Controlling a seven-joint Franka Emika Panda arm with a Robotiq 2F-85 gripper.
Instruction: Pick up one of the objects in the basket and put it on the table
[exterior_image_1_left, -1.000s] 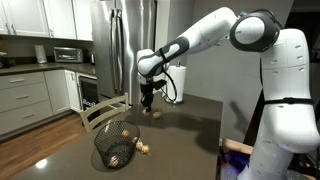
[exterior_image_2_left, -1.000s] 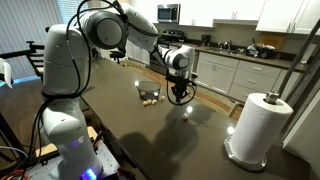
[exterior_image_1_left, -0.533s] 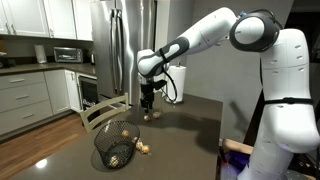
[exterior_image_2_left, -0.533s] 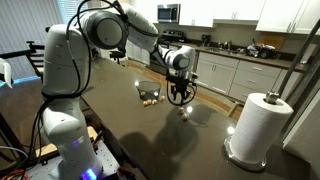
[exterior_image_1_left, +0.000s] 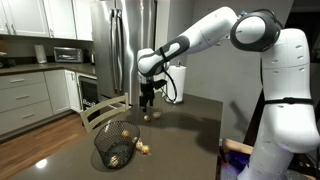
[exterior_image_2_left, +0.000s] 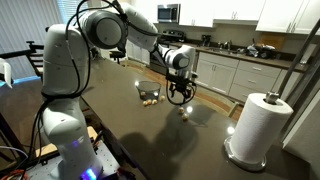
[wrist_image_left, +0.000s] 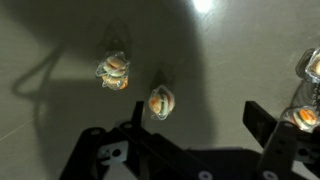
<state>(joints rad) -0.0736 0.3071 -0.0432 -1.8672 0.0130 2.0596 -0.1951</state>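
In both exterior views my gripper (exterior_image_1_left: 148, 101) (exterior_image_2_left: 180, 96) hangs just above the dark brown table (exterior_image_1_left: 190, 140) (exterior_image_2_left: 150, 140), away from the basket. The wire-mesh basket (exterior_image_1_left: 114, 144) (exterior_image_2_left: 150, 90) holds one tan-yellow object, and a few more lie at its foot (exterior_image_1_left: 143, 150). Two objects lie on the table right under the gripper. In the wrist view the gripper (wrist_image_left: 198, 120) is open and empty. One lump (wrist_image_left: 160, 102) lies beside one of its fingers, another (wrist_image_left: 113, 70) further off, and more lumps (wrist_image_left: 300, 118) lie at the frame's edge.
A white paper-towel roll (exterior_image_2_left: 262, 125) (exterior_image_1_left: 178, 82) stands on the table. A wooden chair back (exterior_image_1_left: 100, 108) rises at the table's edge near the basket. The robot's white base (exterior_image_1_left: 252, 171) is at one side. Kitchen cabinets line the background.
The jaws have gone from nearly shut to wide open. The arm has hardly moved, and the lump lies on the table below it.
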